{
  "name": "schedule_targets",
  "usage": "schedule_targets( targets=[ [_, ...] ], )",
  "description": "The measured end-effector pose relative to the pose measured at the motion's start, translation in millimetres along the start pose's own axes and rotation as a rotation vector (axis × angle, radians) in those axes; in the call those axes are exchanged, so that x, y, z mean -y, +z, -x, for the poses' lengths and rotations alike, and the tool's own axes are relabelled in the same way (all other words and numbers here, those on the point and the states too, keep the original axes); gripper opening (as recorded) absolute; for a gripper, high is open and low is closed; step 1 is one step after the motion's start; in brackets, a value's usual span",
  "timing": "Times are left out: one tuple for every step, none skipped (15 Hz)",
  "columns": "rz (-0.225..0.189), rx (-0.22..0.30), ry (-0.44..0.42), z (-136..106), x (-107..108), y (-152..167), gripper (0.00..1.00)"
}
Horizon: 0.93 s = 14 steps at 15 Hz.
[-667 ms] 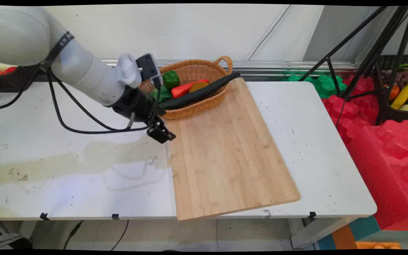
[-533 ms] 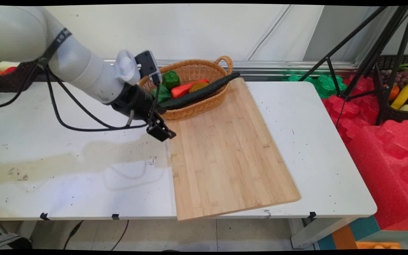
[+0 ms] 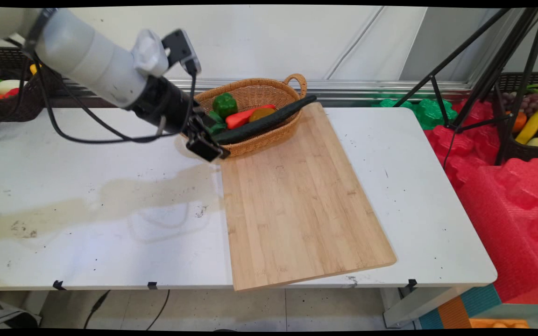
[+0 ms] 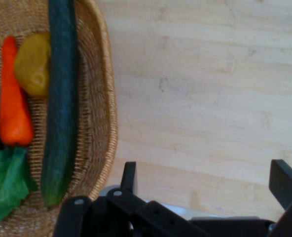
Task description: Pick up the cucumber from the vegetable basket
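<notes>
White table (image 3: 87, 186): gripper (image 3: 207, 148) spread, empty, beside wicker basket (image 3: 255, 95) holding long dark-green cucumber (image 3: 259, 125).

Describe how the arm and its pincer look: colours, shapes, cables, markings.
The arm is made of thick, rounded white links with a dark band near its upper end. Loose black cables hang from it. At the wrist a white fitting carries a small black box. The pincer is black, with a jointed linkage and two flat, squared fingers. No lettering can be read on it in either view.
</notes>
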Motion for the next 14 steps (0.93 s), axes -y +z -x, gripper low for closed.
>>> schedule_targets(
  targets=[
    [-0.006, -0.012, -0.01, -3, 5, -8, 1.0],
    [-0.013, -0.022, -0.022, -5, 10, -14, 1.0],
    [-0.023, -0.032, -0.035, -8, 15, -21, 1.0],
    [-0.033, -0.038, -0.048, -9, 21, -27, 1.0],
    [-0.046, -0.044, -0.064, -11, 28, -32, 1.0],
    [-0.062, -0.049, -0.079, -12, 36, -37, 1.0],
    [-0.072, -0.051, -0.088, -12, 41, -39, 1.0],
    [-0.089, -0.054, -0.101, -13, 49, -42, 1.0],
    [-0.106, -0.054, -0.113, -14, 57, -43, 1.0],
    [-0.13, -0.054, -0.126, -14, 68, -43, 1.0],
    [-0.147, -0.053, -0.131, -15, 75, -42, 1.0],
    [-0.156, -0.052, -0.134, -16, 81, -41, 1.0],
    [-0.167, -0.05, -0.135, -16, 87, -39, 1.0],
    [-0.177, -0.047, -0.136, -17, 93, -36, 1.0]
  ],
)
